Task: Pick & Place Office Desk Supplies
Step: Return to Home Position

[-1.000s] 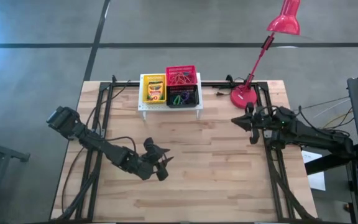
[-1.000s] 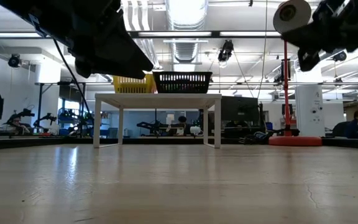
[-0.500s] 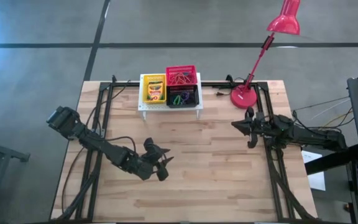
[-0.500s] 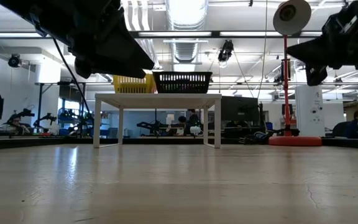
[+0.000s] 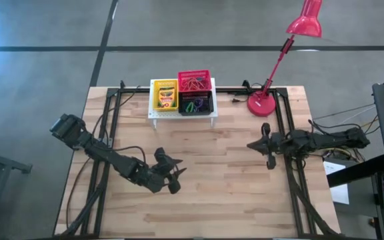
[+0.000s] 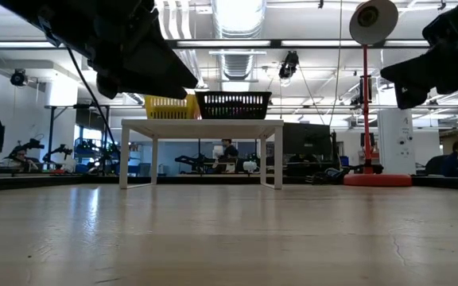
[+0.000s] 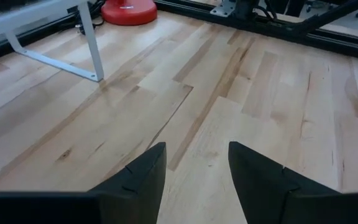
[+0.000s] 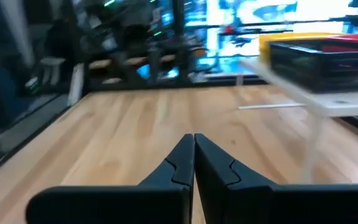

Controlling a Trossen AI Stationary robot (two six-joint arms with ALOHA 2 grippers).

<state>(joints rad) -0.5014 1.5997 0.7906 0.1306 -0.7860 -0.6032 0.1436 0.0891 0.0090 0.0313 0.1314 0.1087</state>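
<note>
A: Widest first. The bench (image 5: 232,173) fills the middle. The left arm (image 5: 112,157) lies across its near-left part, and the right arm (image 5: 325,140) reaches in over the right rail.

B: The white stand (image 6: 201,125) sits at the far edge, long side running left to right along it.

A: It carries three baskets. The yellow basket (image 6: 169,107) is on the left, and on the right the red basket (image 5: 195,73) sits behind the black basket (image 6: 233,104).

B: A crayon box (image 5: 166,97) lies in the yellow one. Elastic loops (image 5: 193,84) are heaped in the red, and more show in the black.

A: So every supply I can spot is up on that stand. Which way is that from the jaws?

B: Toward the far edge from both, and well apart. The left jaws hang over the near-middle boards, partly open with nothing between them. They aim across at the lamp base (image 7: 128,11), with a leg of the stand off to one side.

A: And the right jaws?

B: Pressed together and empty. They point left across the bench, with the baskets ahead and off to the side. I can't call either arm clearly nearer.

A: My read is that nothing here needs grasping. The coming move looks like a pull-back to rest, away from the stand, and I'd judge the stand is out of either arm's path.
</note>
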